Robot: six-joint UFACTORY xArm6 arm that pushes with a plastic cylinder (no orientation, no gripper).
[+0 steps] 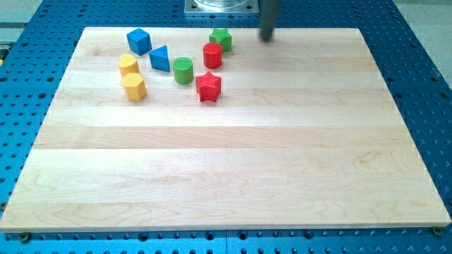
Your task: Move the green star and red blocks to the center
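The wooden surface fills nearly the whole view, pale planks on a blue perforated base, and its middle lies bare. All the blocks sit bunched toward the view's top left. My rod comes down at the top edge, and my tip rests near the surface's far rim, to the view's right of the cluster. I carry no pincer here, so there is nothing to call apart or together; the rod only pushes. Of my three targets, the red star lies lowest in the group, the red cylinder above it, and the green star just above and right of the cylinder, close or touching, I cannot tell which. The green star is nearest my tip, lying to its left at about the same height. The centre is below and slightly right of all three, so I judge I must get above each block and push down the view. Off-task are a green cylinder, a blue triangle, a blue cube and two yellow blocks.
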